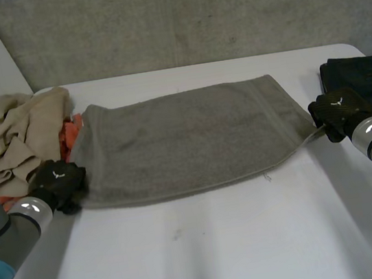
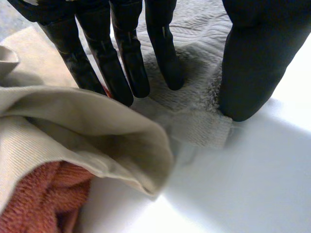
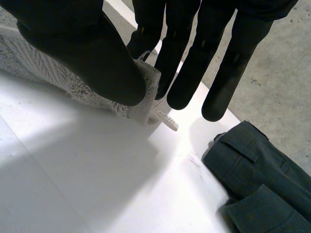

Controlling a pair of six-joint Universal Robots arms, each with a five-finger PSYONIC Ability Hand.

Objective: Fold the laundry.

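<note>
Lengthwise, the towel [image 1: 186, 139] runs left-right; left hand [image 1: 59, 184] fingers press one corner, right hand [image 1: 336, 111] fingers pinch another.

White table [image 1: 222, 245] before a grey concrete wall [image 1: 189, 14].

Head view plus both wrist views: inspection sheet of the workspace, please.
Surface: white table, bare in front of the laundry.
Job's things: grey terry towel spread flat across the middle, long side left to right.
Clutter: crumpled beige garment over an orange terry cloth beside the towel's left end; dark green folded garment beyond its right end.
Hands: left hand at the towel's near left corner, straight fingers and thumb set down on it; right hand pinches the near right corner between thumb and fingers.
Cables: nothing seen.
Surroundings: grey concrete wall behind the table.
</note>
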